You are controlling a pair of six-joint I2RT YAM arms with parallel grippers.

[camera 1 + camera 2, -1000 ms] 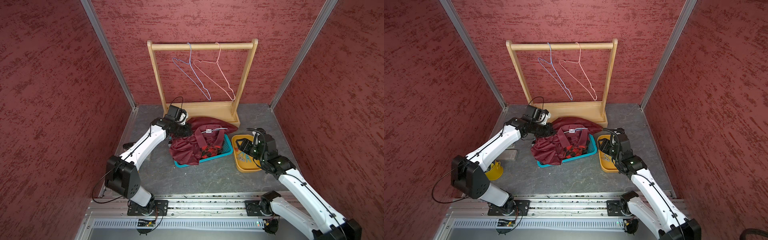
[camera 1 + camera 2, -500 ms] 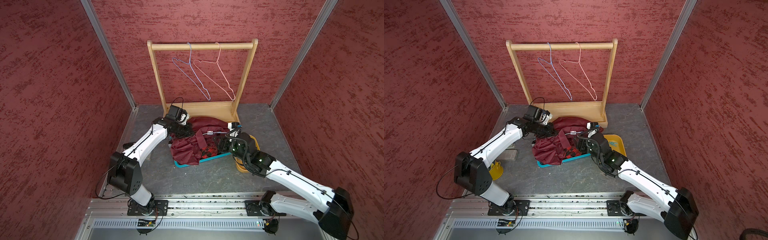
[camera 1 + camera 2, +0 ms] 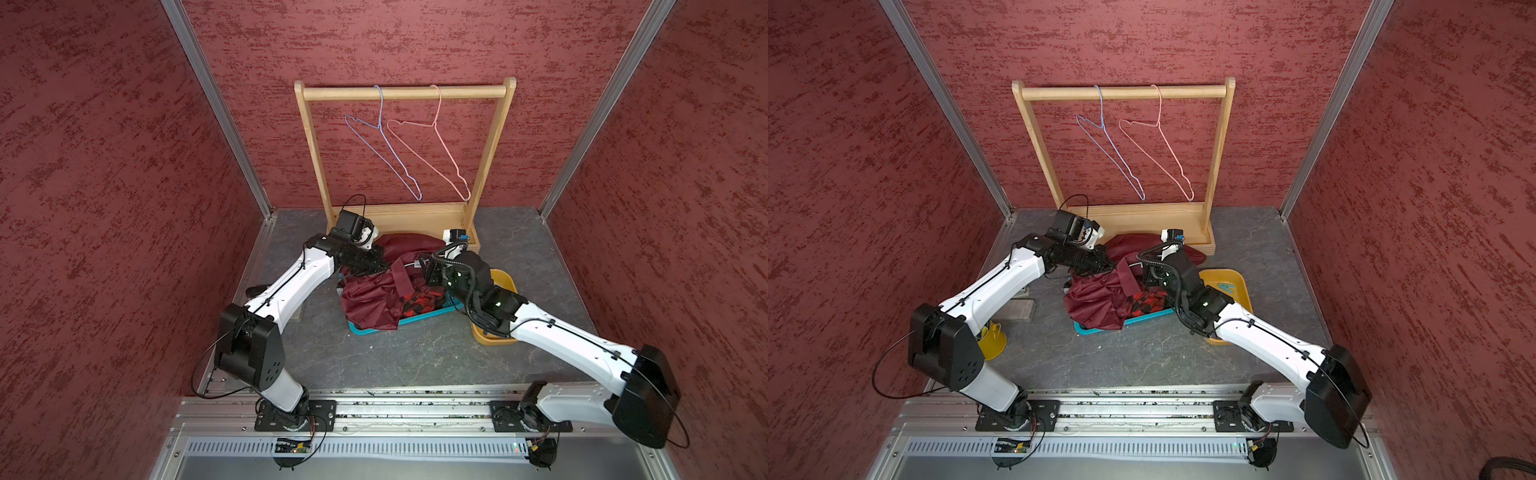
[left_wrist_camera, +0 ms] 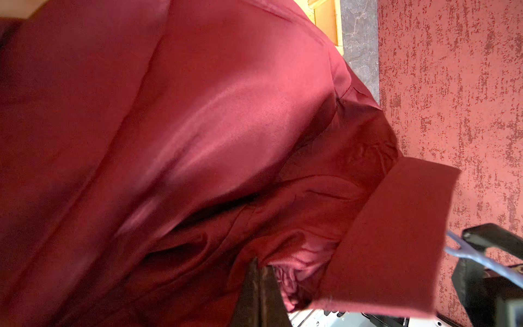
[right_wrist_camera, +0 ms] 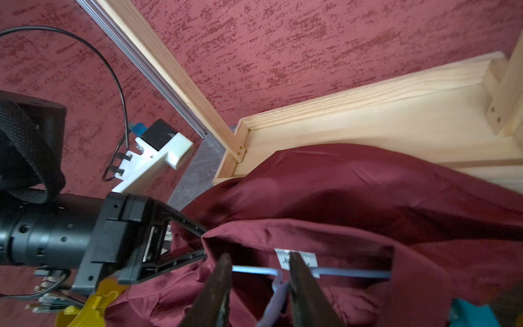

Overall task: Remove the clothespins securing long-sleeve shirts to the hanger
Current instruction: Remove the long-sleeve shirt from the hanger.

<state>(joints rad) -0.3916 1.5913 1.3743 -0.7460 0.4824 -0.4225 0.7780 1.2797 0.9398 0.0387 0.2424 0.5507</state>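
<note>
The maroon satin long-sleeve shirt (image 3: pixel 374 295) lies heaped over a teal basket (image 3: pixel 365 330), with the red-and-black plaid shirt (image 3: pixel 419 301) under it. My left gripper (image 4: pixel 261 263) is shut on a fold of the maroon fabric near the collar. A pale blue wire hanger (image 5: pixel 353 274) runs through the collar, past a white label. My right gripper (image 5: pixel 259 256) stands open over the collar, one finger on each side of the hanger's twisted neck. Several clothespins lie in the yellow tray (image 3: pixel 1233 276). No clothespin shows on the shirt.
A wooden rack (image 3: pixel 405 92) at the back carries a bare blue hanger (image 3: pixel 390 153) and a bare pink hanger (image 3: pixel 432 153). Its base lies just behind the shirts. A yellow cup (image 3: pixel 992 340) and a grey block (image 3: pixel 1017 309) sit by the left arm.
My right arm has swung from over the yellow tray to the maroon shirt's collar, and its jaws have narrowed around the hanger's neck. The left arm has stayed put, still pinching fabric.
</note>
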